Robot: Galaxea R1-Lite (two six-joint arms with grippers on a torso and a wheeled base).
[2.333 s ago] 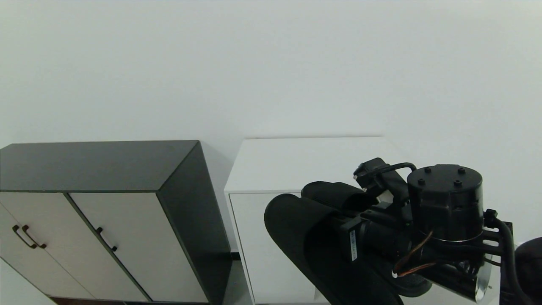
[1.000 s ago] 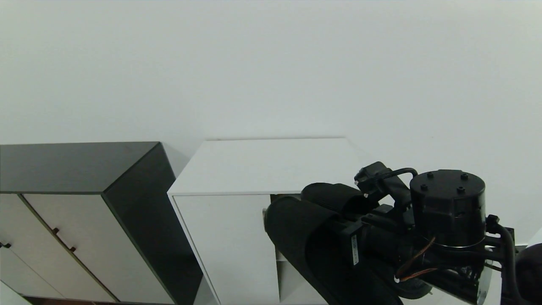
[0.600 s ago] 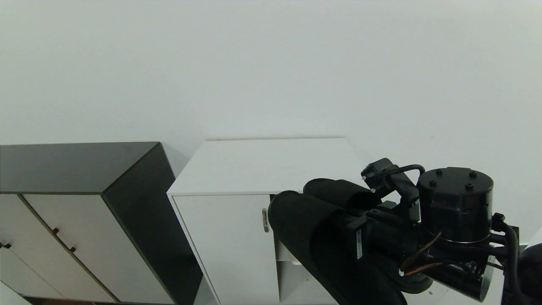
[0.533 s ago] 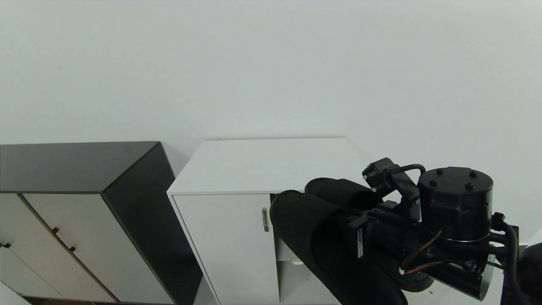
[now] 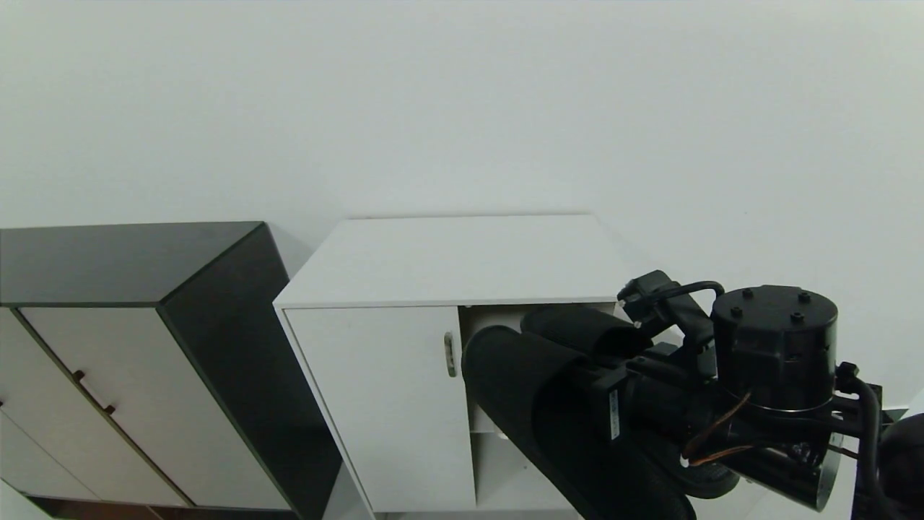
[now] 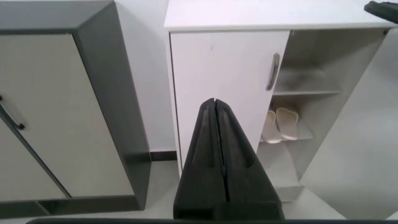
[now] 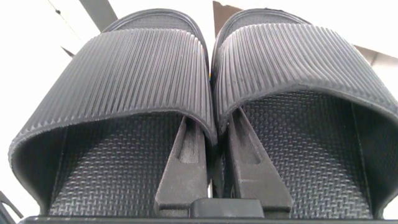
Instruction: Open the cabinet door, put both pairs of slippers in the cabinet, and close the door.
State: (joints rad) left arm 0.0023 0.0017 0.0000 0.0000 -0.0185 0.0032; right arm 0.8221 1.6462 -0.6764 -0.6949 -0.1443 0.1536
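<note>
A white cabinet (image 5: 447, 260) stands against the wall with its left door (image 5: 375, 404) closed and its right compartment (image 6: 323, 81) open. A pair of white slippers (image 6: 280, 124) lies on a shelf inside. My right gripper (image 7: 212, 140) is shut on a pair of black slippers (image 5: 527, 383), pinching their inner edges together. It holds them in front of the open compartment. My left gripper (image 6: 215, 106) is shut and holds nothing. It points at the closed door, short of its handle (image 6: 272, 71).
A dark cabinet (image 5: 144, 267) with pale doors stands close to the white one on its left. The white cabinet's open right door (image 6: 354, 162) swings out beside the compartment. A plain wall rises behind both.
The head camera has shifted, so both cabinets slid left and then up in the picture and the open compartment came into view. The right gripper has kept hold of the black slippers.
</note>
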